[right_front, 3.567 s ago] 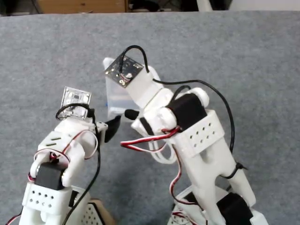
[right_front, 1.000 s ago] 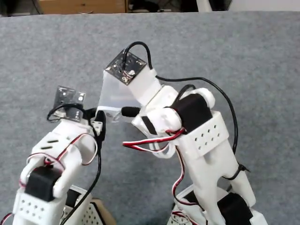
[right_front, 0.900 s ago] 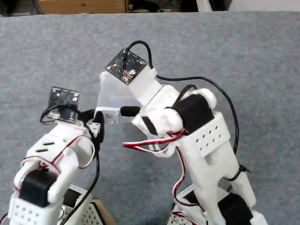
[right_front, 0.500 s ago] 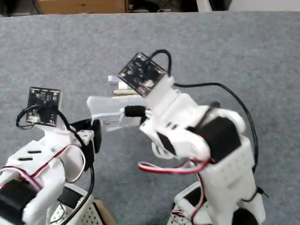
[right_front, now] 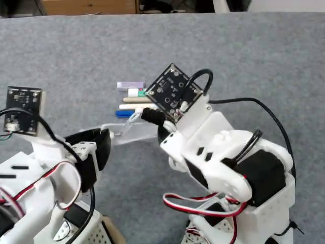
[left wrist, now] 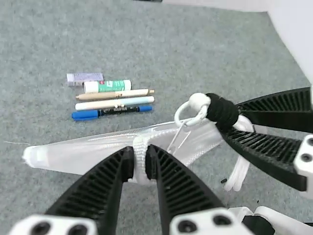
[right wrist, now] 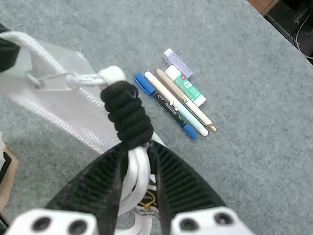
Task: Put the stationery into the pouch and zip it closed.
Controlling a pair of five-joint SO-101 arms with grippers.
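pouch (left wrist: 83, 149) in left gripper (left wrist: 139, 157), cord (right wrist: 124, 115) in right gripper (right wrist: 137, 147)

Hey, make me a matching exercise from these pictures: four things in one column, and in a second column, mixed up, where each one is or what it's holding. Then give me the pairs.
Things
1. left gripper
2. right gripper
3. blue pen
4. purple box

Places and states
A. at the end of the stationery row farthest from the pouch
B. jaws shut on the pouch's edge
C. lying on the table, the piece of the row nearest the pouch
D. jaws shut on the zipper pull

Pairs: 1-B, 2-D, 3-C, 4-A
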